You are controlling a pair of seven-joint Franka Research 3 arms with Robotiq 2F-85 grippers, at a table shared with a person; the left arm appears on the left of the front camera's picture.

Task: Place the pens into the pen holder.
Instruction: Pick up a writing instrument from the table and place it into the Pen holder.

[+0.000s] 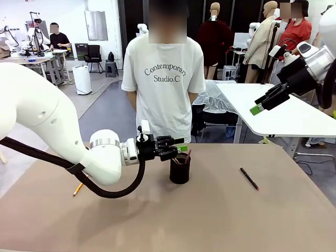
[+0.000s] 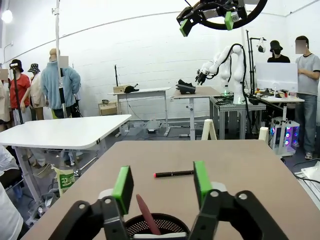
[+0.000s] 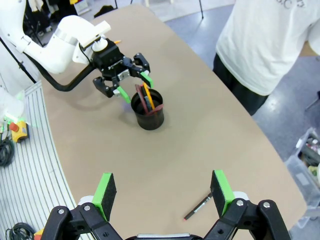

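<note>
The black mesh pen holder point(image 1: 179, 170) stands mid-table. A reddish-brown pen point(image 3: 141, 98) leans inside it, with a yellow-orange stick beside it. My left gripper point(image 1: 178, 147) hovers open just above the holder's rim point(image 2: 157, 224), and the reddish-brown pen point(image 2: 147, 215) stands loose between its green pads point(image 2: 123, 189). A black pen with a red tip point(image 1: 249, 178) lies flat on the table to the right, also seen as the black pen point(image 3: 198, 207) below my right gripper. A yellow pencil point(image 1: 77, 189) lies at the left. My right gripper point(image 1: 262, 105) hangs open and high, holding nothing.
A person in a white T-shirt point(image 1: 164, 79) stands at the far edge, hands off the table. The left arm's cable point(image 1: 113, 193) loops low over the brown tabletop point(image 1: 210, 220). A white table point(image 1: 283, 113) stands behind on the right.
</note>
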